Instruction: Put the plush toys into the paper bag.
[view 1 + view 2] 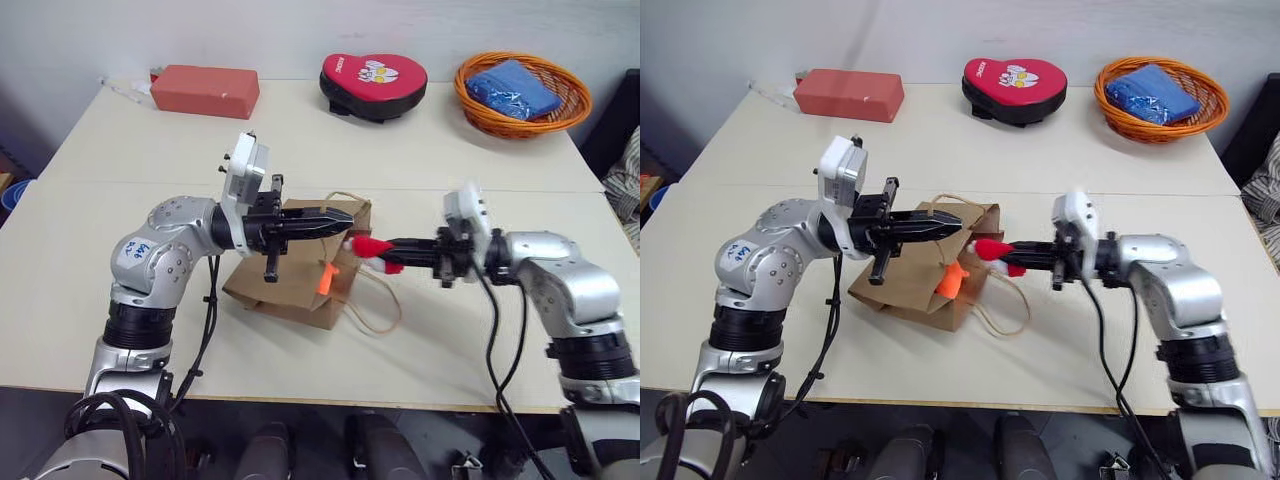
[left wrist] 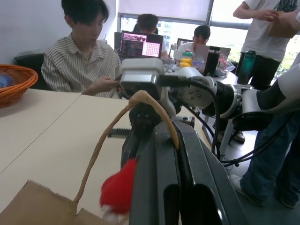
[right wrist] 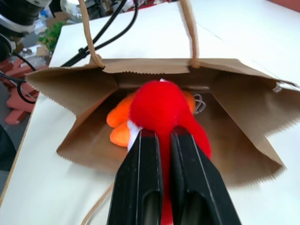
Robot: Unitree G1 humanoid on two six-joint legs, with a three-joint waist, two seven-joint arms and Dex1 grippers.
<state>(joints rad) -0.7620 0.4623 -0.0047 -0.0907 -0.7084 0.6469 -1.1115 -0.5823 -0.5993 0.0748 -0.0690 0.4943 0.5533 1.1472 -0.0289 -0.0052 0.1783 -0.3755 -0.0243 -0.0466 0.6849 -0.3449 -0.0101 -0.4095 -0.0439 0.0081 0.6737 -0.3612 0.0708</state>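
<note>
Red-and-white plush toy point(image 3: 161, 110), soft, light and best pinched mid-body, is clenched in the right hand point(image 1: 385, 257) at the paper bag point(image 1: 290, 285) mouth's 3 o'clock; orange plush toy point(image 3: 123, 124) lies inside, left hand point(image 1: 335, 218) clamping a bag handle point(image 2: 140, 101) above the table point(image 1: 100, 250).

bag point(image 1: 300, 285): table centre | basket point(image 1: 522, 95): far right corner

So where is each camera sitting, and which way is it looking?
Left eye view: on the head, looking down at the table; both arms show.
Right eye view: beside it, same scene, both arms.
Left wrist view: on the left arm, looking along its left tool, shut on the paper bag handle, toward the right arm.
Right wrist view: looking along the right tool into the bag.
Shared: both wrist views show the red plush toy and the bag.
</note>
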